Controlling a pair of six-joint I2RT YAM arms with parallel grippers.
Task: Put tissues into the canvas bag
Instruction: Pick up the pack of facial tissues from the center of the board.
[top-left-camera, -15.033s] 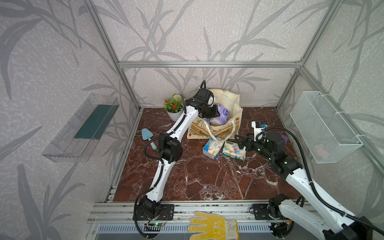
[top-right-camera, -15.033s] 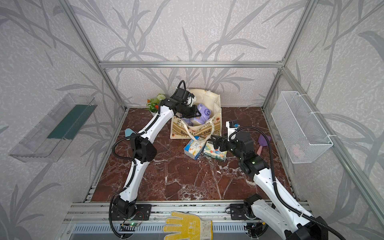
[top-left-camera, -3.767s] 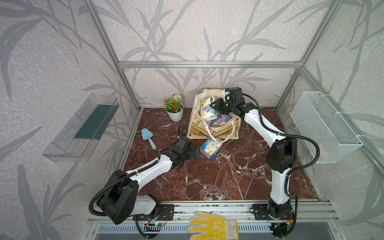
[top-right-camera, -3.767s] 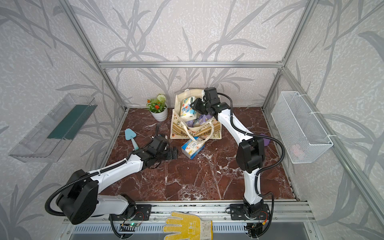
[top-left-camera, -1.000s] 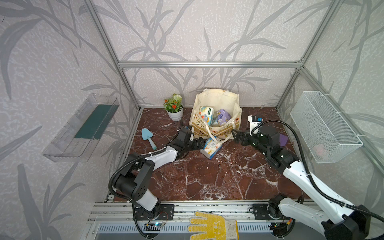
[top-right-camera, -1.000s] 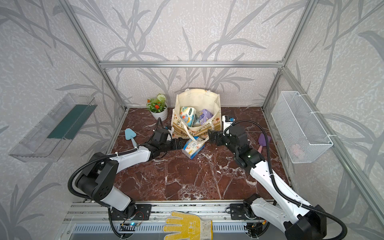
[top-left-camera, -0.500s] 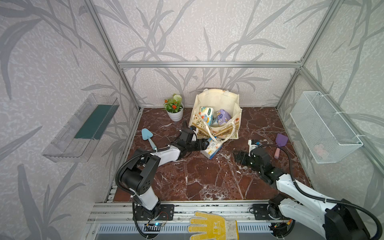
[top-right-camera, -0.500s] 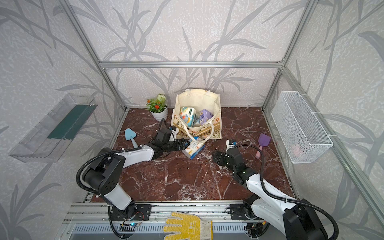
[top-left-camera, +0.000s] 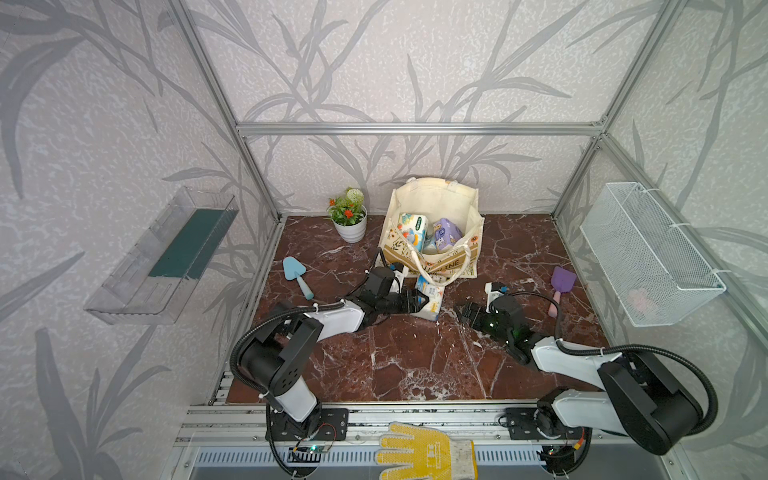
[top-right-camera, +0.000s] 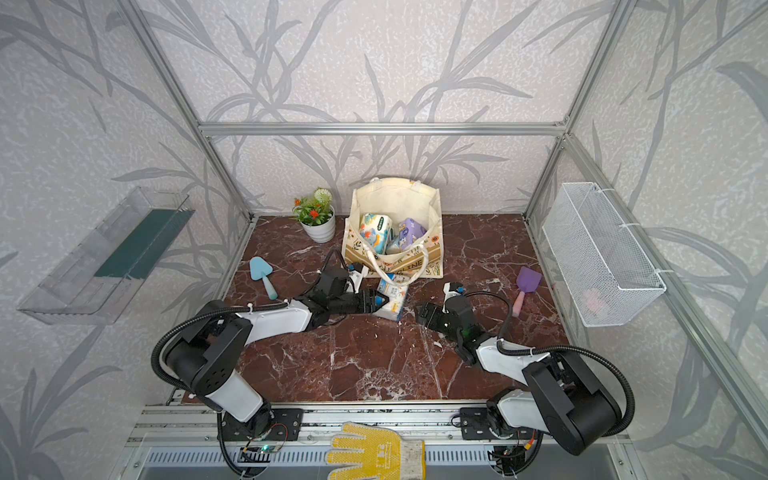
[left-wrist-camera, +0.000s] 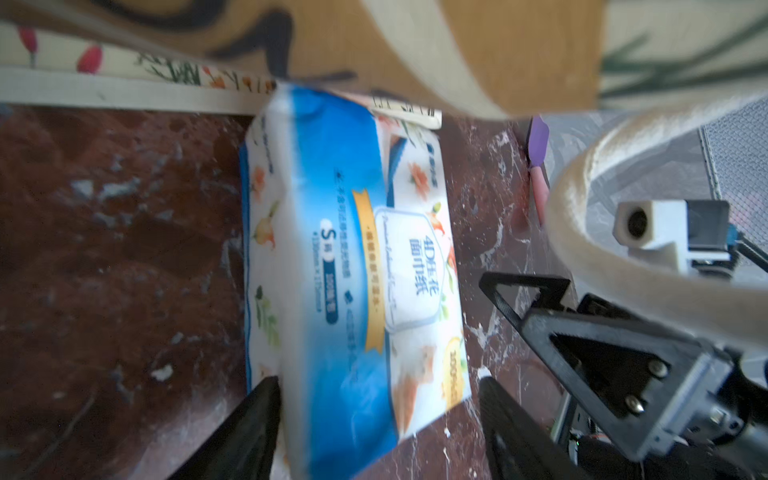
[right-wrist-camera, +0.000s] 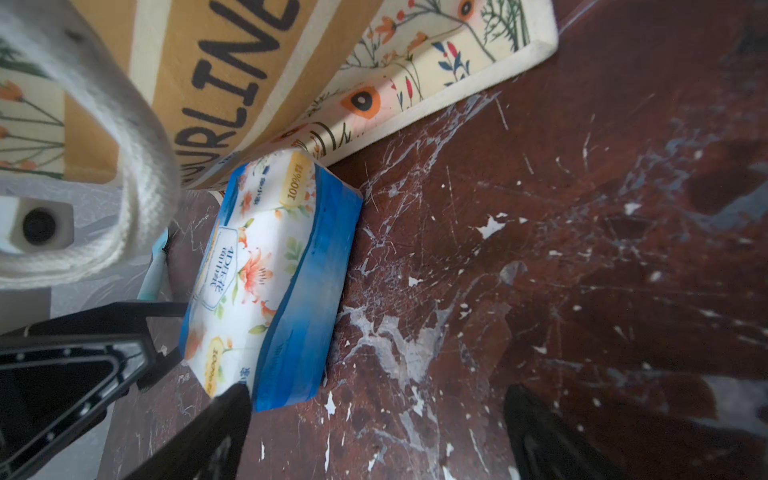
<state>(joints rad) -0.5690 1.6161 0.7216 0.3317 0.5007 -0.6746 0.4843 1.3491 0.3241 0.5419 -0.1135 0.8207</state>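
While the blue-white tissue pack (top-left-camera: 430, 293) lies at the canvas bag's (top-left-camera: 436, 199) front, my left gripper (top-left-camera: 420, 300) straddles it, clamp unclear; my right gripper (top-left-camera: 462, 312) gapes empty beside; next: pinch, lift over the bag's rim

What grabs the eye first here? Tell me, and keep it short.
The cream canvas bag stands open at the back of the red marble floor, with printed tissue packs inside. Just in front of it a blue-white tissue pack lies on the floor, the left gripper straddling its end, jaws open, the right gripper open nearby.
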